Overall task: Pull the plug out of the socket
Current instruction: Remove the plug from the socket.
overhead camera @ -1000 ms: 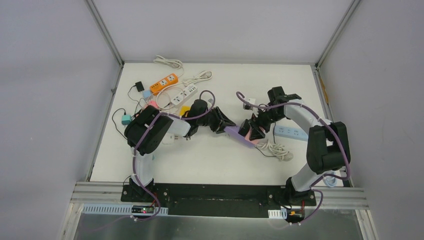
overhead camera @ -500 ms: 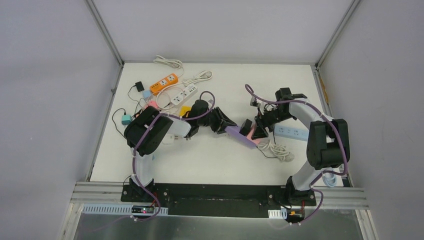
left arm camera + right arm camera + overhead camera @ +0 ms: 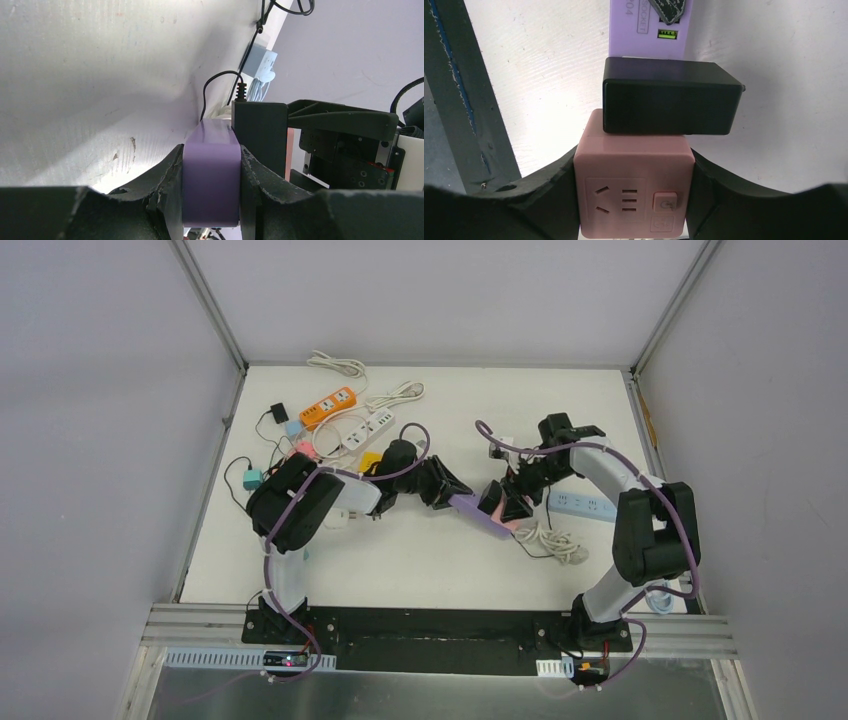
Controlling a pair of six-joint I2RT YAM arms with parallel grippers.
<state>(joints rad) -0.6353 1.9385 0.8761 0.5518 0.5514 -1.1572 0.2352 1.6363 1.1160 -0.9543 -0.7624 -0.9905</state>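
the white table [image 3: 420, 550] carried it all, and right at its middle the two arms met nose to nose. the left gripper [image 3: 447, 492] had its jaws clamped on the flanks of the lilac power strip [image 3: 472, 508], which lay slantwise on the table; from the left wrist that strip [image 3: 210, 180] looked smooth, glossy and round-edged, pinched tight between the black fingers [image 3: 167, 185]. over on the other side, the right gripper [image 3: 634, 175] had closed snugly on a pink cube socket [image 3: 624, 165], soft-cornered, with a three-pin outlet and a small square button on its near face. next down in size, the black plug block [image 3: 671, 102], matte and boxy, sat pressed against the cube's far face, with the strip's end [image 3: 646, 25] and its little green usb port [image 3: 667, 34] just beyond. whether the block was seated in the cube or in the strip, couldn't tell.
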